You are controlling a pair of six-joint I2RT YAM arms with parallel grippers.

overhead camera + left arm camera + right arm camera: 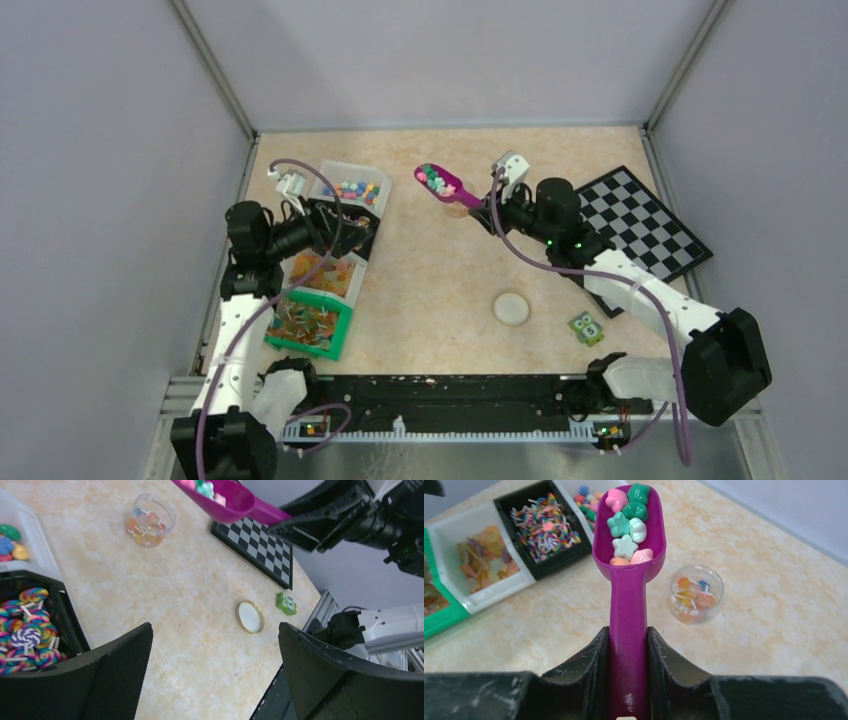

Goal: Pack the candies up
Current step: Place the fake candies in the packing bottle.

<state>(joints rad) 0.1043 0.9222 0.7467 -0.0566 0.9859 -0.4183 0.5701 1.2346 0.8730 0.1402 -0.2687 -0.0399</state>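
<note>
Right gripper [628, 636]: jaws pinching handle of magenta scoop [629, 587], held above table [774, 610]. Candies [629, 522] heaped in scoop bowl (star and flower shapes; pink, green, white, orange). Small clear jar [696, 594] stands on table beside bowl, few sweets inside. Left gripper [215, 630]: jaws spread wide, over black tray of lollipops [67, 617]. Round lid [250, 616] flat on table, apart from jar.

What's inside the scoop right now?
The magenta scoop held by the right end effector carries a small heap of candies: pink, green, teal, pale and orange pieces. Any pieces under the top ones are covered.
</note>
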